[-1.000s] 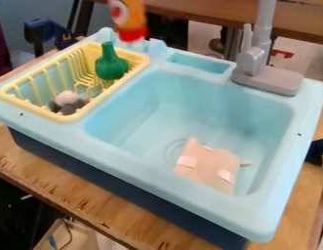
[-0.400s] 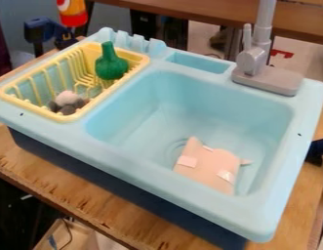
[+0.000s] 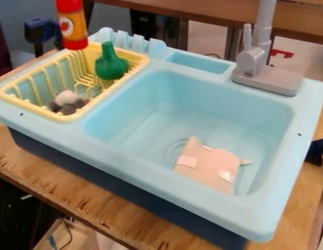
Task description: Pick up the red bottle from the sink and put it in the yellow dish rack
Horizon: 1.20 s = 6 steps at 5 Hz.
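Surface (image 3: pixel 79 205): wooden; carries the sink. Sink (image 3: pixel 157 188): light blue above, dark blue below; large basin, with a small recess behind it near the faucet. Rack (image 3: pixel 17 100): yellow, slatted, set in the sink's left part as seen in the view. Faucet (image 3: pixel 267 77): grey, upright at the sink's back right. Pink piece (image 3: pixel 209 167): lies in the basin toward the front right; pale patches on it. Bottle (image 3: pixel 72 30): red above and below, orange band with a label between; upright at upper left, lower end by the rack's far rim; contact with the rim cannot be told. Green toy (image 3: pixel 111 67): rounded, neck up, in the rack's right part. Grey and white lumps (image 3: pixel 68 101): in the rack's near part. Gripper: state cannot be told.
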Available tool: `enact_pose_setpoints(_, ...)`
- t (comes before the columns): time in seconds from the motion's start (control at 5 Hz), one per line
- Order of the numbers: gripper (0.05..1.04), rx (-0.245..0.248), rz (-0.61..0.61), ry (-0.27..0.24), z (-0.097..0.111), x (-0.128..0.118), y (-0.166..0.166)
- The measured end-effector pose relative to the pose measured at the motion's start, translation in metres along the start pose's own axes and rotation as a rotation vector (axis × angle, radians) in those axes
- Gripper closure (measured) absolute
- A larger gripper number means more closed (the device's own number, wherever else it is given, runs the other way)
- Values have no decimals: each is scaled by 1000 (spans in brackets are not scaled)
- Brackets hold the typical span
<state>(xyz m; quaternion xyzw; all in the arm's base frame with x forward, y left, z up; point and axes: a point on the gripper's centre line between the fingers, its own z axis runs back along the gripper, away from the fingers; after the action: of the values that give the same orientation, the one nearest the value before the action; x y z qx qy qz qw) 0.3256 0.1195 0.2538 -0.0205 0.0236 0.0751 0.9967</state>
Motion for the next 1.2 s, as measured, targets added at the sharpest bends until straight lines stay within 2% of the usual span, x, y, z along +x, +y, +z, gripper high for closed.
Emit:
enact_pose_setpoints(0.2,749,0,12,41,-15,9,3)
enact_pose_setpoints(0.6,749,10,40,85,-33,27,10)
enact_pose_setpoints(0.8,749,-14,27,80,-43,35,8)
enact_pose_setpoints(1.0,749,-16,-9,71,-49,41,-4)
enact_pose_setpoints(1.2,749,-7,-9,89,-61,41,-3)
